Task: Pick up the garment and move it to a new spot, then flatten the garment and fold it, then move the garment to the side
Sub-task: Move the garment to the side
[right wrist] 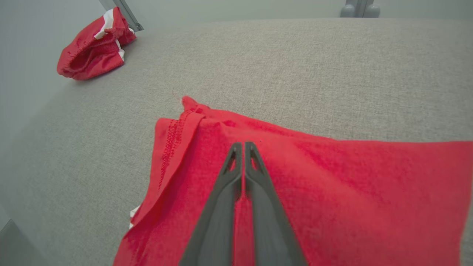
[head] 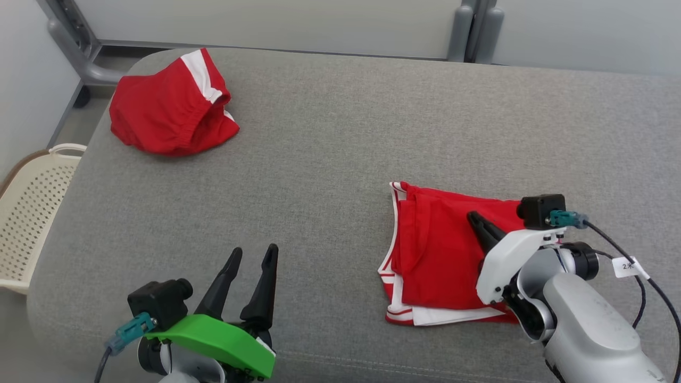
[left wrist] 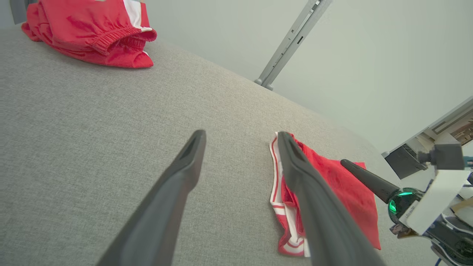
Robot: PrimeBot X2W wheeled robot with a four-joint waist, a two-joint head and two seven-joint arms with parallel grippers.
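The garment is red with white trim and lies folded flat on the right of the grey cushion; it also shows in the left wrist view and the right wrist view. My right gripper is shut, its two fingers pressed together and pointing low over the garment's right half. No cloth shows pinched between the tips. My left gripper stands open over bare cushion near the front edge, left of the garment, with nothing between its fingers.
A second red and white garment lies crumpled at the cushion's far left corner. A cream perforated basket stands on the floor off the left edge. Grey frame posts rise behind the cushion.
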